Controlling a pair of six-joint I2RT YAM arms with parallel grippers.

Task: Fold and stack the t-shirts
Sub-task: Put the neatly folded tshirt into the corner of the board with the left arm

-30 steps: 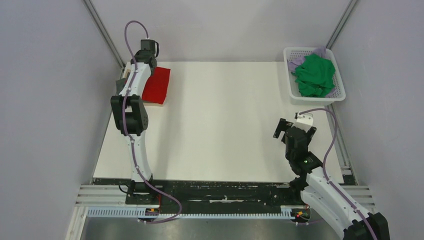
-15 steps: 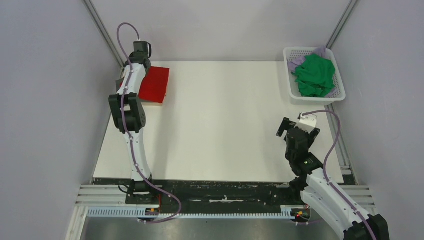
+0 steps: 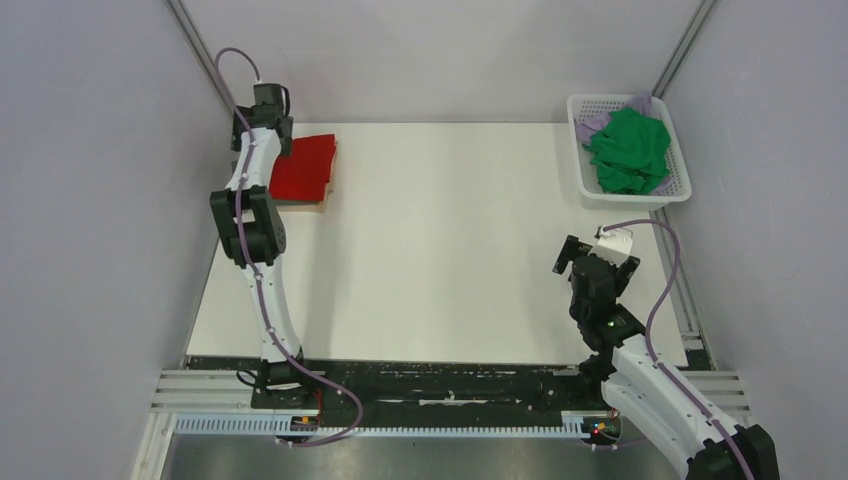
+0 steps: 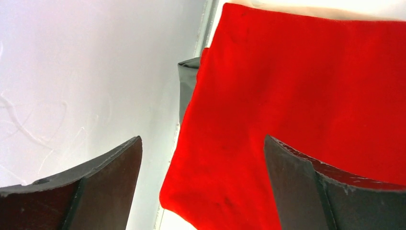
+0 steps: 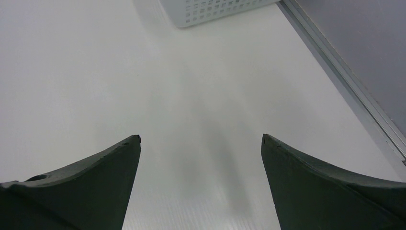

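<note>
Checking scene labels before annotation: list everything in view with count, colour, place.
red t-shirt: 1, bright red, folded, top of the stack at the table's far left
dark grey t-shirt: 1, dark grey, corner poking out under the red one
tan t-shirt: 1, tan, edge showing beneath the red one
green t-shirt: one heap, green, bundled in the basket
lilac t-shirt: 1, pale lilac, under the green
basket: 1, white lattice, far right
table: 1, white
left gripper: open, above the red t-shirt
right gripper: open, above bare table
</note>
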